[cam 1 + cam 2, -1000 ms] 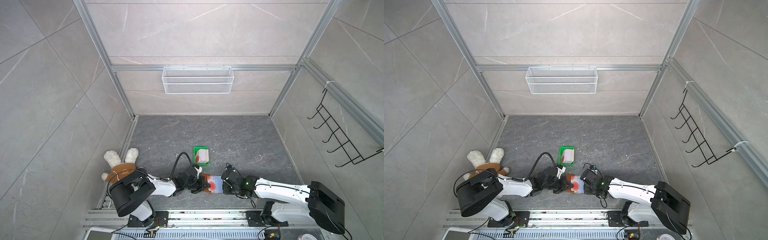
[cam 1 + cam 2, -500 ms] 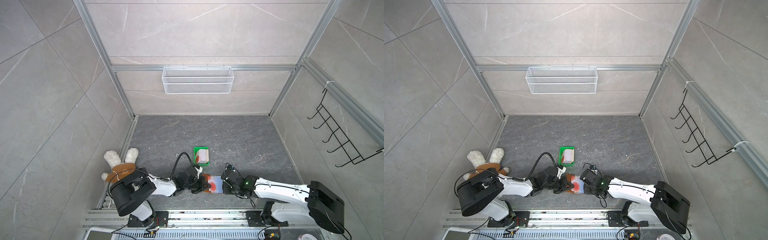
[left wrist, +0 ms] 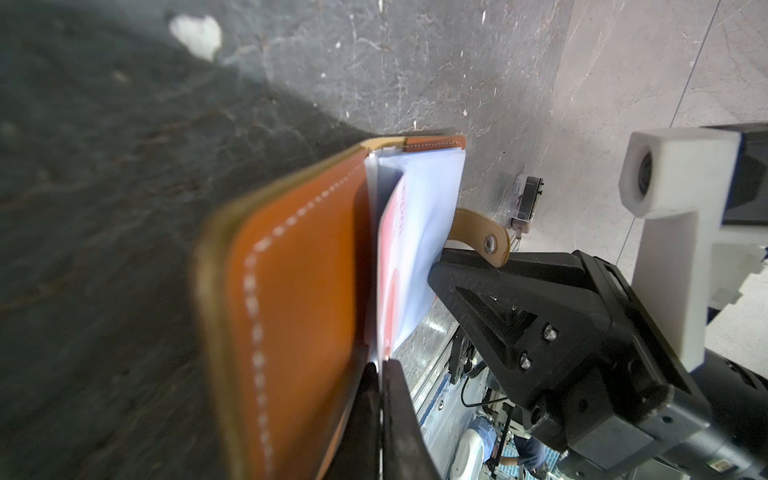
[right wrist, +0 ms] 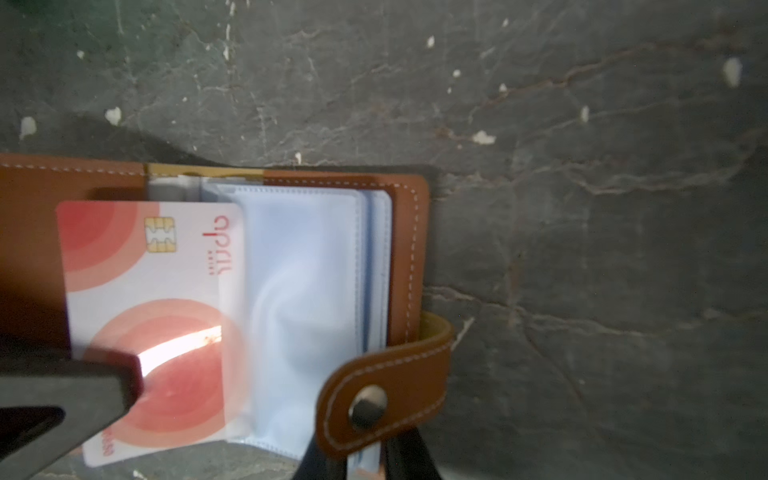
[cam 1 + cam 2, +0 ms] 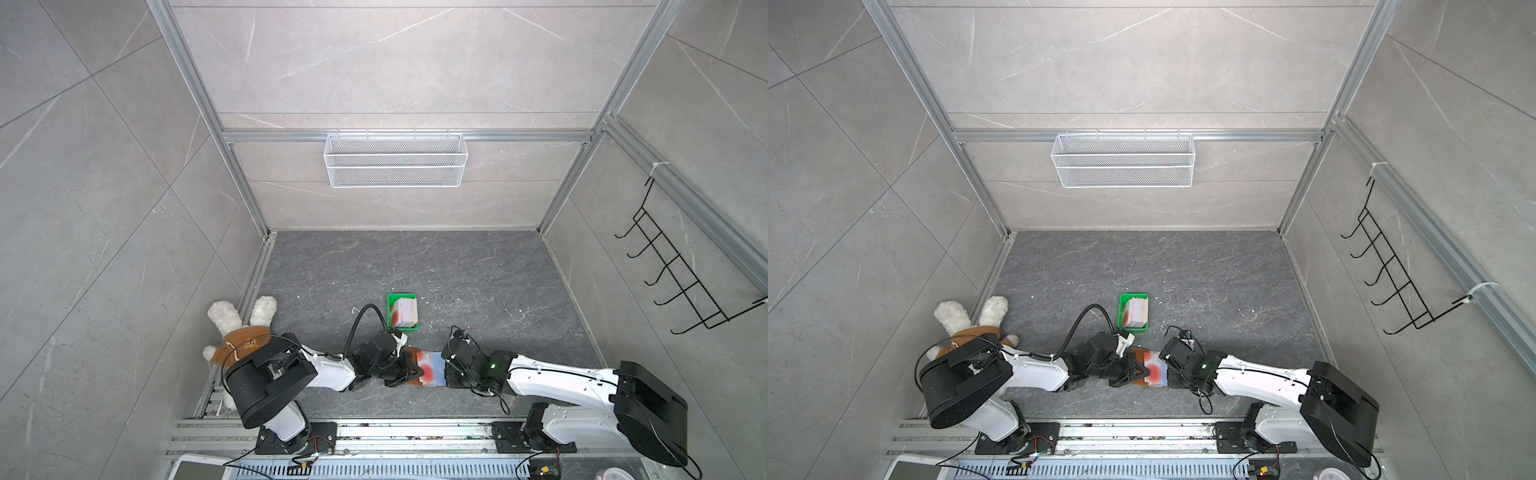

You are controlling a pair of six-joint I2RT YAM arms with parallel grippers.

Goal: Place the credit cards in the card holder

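Observation:
The tan card holder (image 4: 409, 257) lies open on the dark floor between my two grippers, its bluish plastic sleeves (image 4: 307, 291) showing; both top views show it (image 5: 410, 356) (image 5: 1139, 354). My left gripper (image 3: 381, 374) (image 5: 409, 371) is shut on one credit card (image 4: 158, 266) (image 3: 390, 257), whitish-pink with red rings. The card's far edge lies at the sleeves. My right gripper (image 4: 365, 457) (image 5: 446, 372) is shut on the sleeves' outer edge, under the snap strap (image 4: 386, 395). More credit cards (image 5: 405, 311) (image 5: 1136, 312) stand in a green tray.
The green tray (image 5: 390, 309) sits just behind the card holder. A plush rabbit (image 5: 243, 332) lies by the left wall. A white wire basket (image 5: 395, 160) hangs on the back wall and a black hook rack (image 5: 681, 286) on the right wall. Metal rails run along the front edge.

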